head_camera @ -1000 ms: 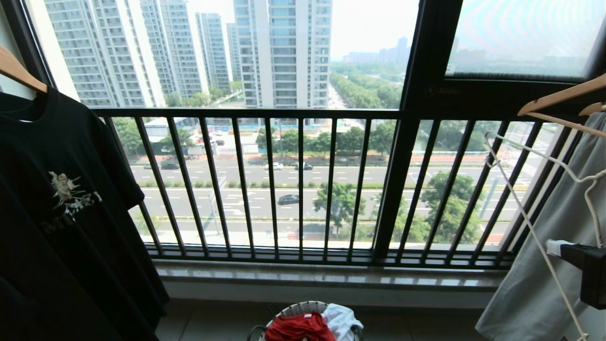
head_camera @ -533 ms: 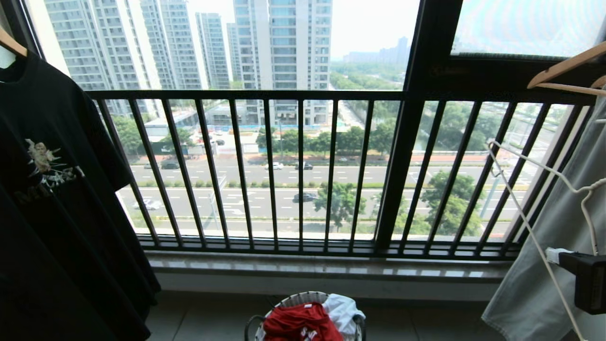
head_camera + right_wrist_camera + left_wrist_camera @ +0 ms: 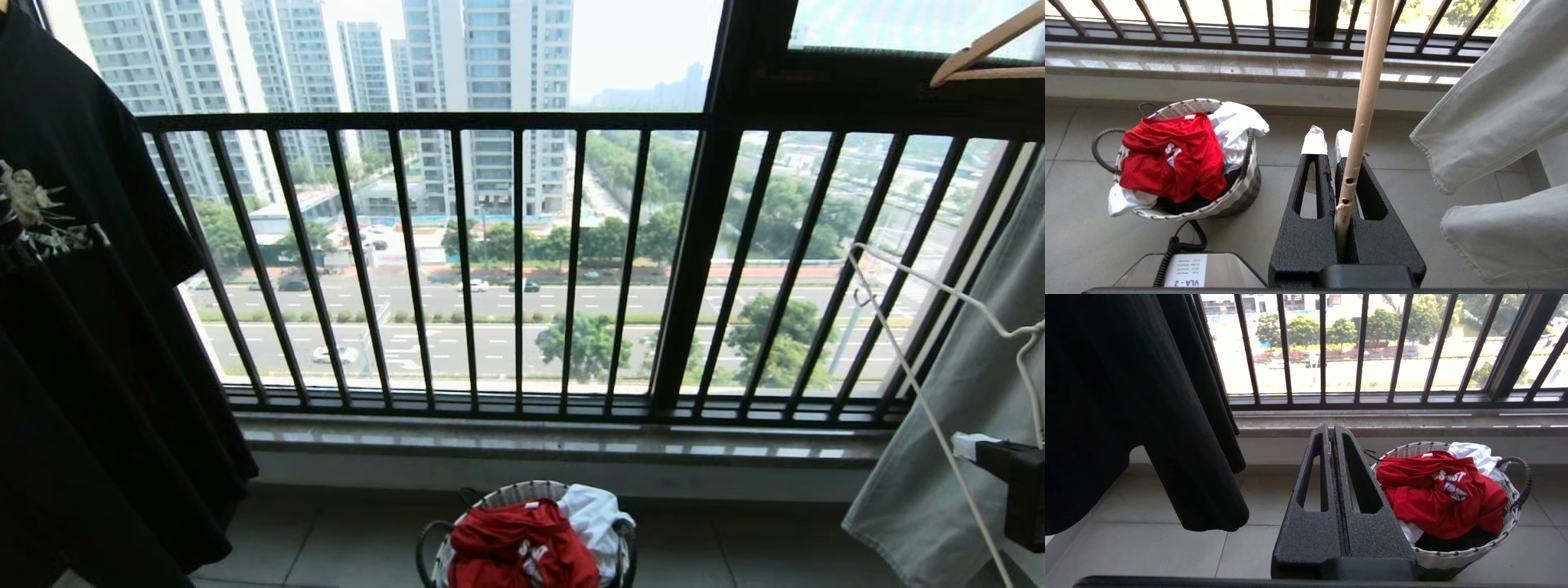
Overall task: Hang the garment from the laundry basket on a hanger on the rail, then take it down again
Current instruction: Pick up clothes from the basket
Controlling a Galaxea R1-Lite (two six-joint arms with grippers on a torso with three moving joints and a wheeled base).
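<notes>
Both end effectors closed — right end effector [image 3: 1327, 141] on hanger [image 3: 1363, 106].

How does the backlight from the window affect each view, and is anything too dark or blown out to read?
Head view: sky washed out, hanging black T-shirt almost a silhouette, though its pale graphic shows. Left wrist view: street beyond the black barred railing overexposed; red T-shirt in the round white-rimmed basket well lit. Right wrist view: top edge glares, floor and basket evenly lit and legible.

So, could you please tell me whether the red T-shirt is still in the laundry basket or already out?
In. The red T-shirt lies crumpled on top of the pile inside the laundry basket, beside a white garment.
</notes>
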